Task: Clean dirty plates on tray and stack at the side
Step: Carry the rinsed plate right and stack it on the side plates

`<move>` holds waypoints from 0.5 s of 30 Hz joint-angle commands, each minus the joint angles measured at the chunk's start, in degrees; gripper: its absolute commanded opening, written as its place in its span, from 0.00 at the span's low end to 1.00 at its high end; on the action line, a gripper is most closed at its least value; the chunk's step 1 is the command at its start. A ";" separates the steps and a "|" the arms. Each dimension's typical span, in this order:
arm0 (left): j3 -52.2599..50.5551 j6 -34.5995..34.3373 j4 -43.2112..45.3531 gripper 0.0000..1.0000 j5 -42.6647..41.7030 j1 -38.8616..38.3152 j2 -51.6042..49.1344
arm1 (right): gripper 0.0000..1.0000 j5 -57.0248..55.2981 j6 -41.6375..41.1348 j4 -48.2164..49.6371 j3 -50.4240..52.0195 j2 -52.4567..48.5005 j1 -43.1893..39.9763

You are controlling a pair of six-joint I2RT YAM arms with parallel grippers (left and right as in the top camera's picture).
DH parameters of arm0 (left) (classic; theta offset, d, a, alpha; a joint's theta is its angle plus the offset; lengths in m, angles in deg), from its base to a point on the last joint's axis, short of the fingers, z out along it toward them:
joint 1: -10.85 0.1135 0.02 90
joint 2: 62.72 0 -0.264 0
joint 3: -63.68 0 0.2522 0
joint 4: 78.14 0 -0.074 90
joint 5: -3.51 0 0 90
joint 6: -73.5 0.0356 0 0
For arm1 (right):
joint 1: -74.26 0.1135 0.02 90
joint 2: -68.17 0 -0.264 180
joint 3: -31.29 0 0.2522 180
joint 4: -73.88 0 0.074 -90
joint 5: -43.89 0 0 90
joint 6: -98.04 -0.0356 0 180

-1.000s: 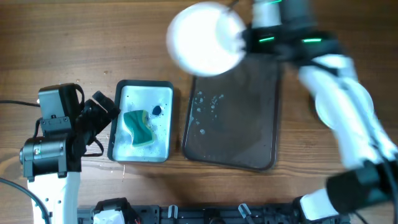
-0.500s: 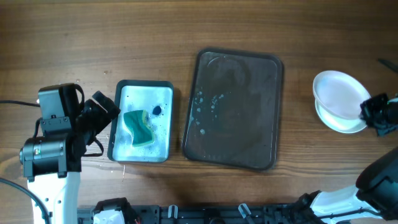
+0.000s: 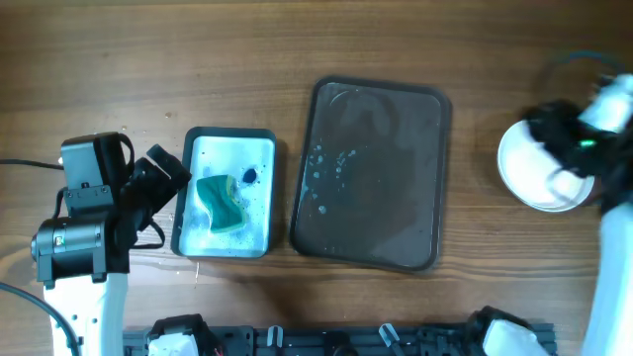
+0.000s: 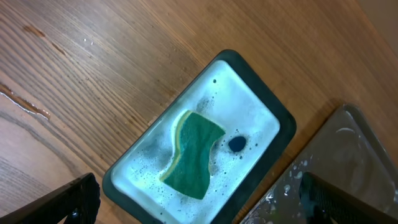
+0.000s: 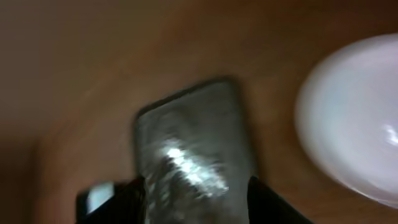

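The right pincer [image 3: 564,138], jaws apart, hangs over the plates [image 3: 534,180]. Left of it the tray [image 3: 376,198] runs lengthwise near-to-far. The left pincer [image 3: 170,176] gapes.

Overhead looks down; both wrist views catch the tray [image 3: 376,188].

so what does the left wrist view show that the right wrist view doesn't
Only the left wrist: the green sponge lying in the foamy small tray, a blue blob beside it. Only the right wrist, badly blurred: the white plates at its right edge. Both: the large dark tray and the wooden table.
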 commanded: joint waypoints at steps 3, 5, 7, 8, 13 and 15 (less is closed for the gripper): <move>0.74 0.11 0.20 1.00 -0.46 0.39 -0.11 | 0.49 -0.92 12.68 -0.22 -0.81 11.78 24.98; 0.74 0.11 0.17 1.00 -0.48 0.39 -0.11 | 0.50 -12.02 8.96 -0.55 -0.81 12.41 30.53; 0.74 0.11 0.20 1.00 -0.46 0.39 -0.11 | 0.45 -22.25 5.33 -2.21 -0.81 11.32 32.87; 0.74 0.11 0.17 1.00 -0.46 0.39 -0.11 | 0.18 -28.09 1.62 -2.89 -0.81 10.12 32.81; 0.74 0.11 0.17 1.00 -0.48 0.39 -0.11 | 0.04 -44.92 -4.57 -0.72 -0.76 -1.31 30.05; 0.74 0.11 0.20 1.00 -0.46 0.39 -0.11 | 0.04 -46.07 -4.63 4.35 -0.76 -11.67 25.90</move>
